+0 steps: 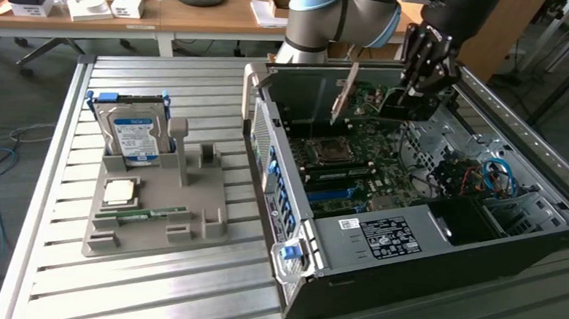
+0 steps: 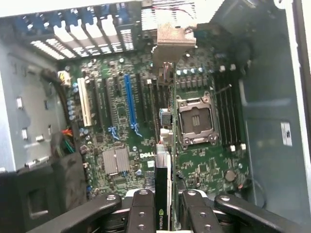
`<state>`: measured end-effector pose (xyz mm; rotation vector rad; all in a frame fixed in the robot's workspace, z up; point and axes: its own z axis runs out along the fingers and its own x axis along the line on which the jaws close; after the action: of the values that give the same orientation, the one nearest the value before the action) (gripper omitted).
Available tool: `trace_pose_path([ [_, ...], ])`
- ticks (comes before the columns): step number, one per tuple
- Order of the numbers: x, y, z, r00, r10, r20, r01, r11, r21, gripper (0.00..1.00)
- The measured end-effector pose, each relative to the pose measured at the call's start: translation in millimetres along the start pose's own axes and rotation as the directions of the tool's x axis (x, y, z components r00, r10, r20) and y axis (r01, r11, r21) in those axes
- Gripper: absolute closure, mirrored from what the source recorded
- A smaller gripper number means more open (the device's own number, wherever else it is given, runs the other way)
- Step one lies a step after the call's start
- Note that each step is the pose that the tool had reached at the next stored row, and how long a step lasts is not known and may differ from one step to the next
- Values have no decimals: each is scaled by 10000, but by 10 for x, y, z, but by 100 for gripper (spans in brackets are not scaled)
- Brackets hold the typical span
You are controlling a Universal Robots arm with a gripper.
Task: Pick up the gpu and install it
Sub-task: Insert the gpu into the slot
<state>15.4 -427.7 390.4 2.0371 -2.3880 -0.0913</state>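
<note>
Arm (image 1: 317, 19): grey tubes, light-blue joint caps. Gripper (image 2: 164, 201): black, jointed link fingers (image 2: 141, 213), round silver screws at pivots.

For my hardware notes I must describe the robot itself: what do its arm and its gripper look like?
The arm is a thick silver-grey metal tube with rounded light-blue joint caps. The gripper is black; its jaws are built of jointed black bars held by round screws.

Exterior high, oblique — wrist close over shared motherboard (image 2: 209, 162).
</note>
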Motion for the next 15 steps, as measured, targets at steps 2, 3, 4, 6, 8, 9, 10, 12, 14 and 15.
trace_pose_path([
  [2,0,0,3,9994,-359,-16,359,9994,-14,74],
  [3,0,0,5,9985,-549,-24,549,9985,-21,74],
  [4,0,0,6,9973,-728,-32,728,9973,-28,74],
  [6,0,0,8,9942,-1075,-48,1075,9942,-42,74],
  [8,0,-1,11,9906,-1366,-58,1366,9906,-47,74],
  [9,0,-1,13,9889,-1483,-61,1483,9889,-37,74],
  [10,0,-1,16,9872,-1592,-65,1592,9872,-12,74],
  [12,1,-1,23,9845,-1754,-75,1755,9845,62,74],
  [14,1,-1,30,9821,-1881,-83,1882,9820,159,74],
  [15,2,1,32,9814,-1919,-87,1921,9812,194,74],
])
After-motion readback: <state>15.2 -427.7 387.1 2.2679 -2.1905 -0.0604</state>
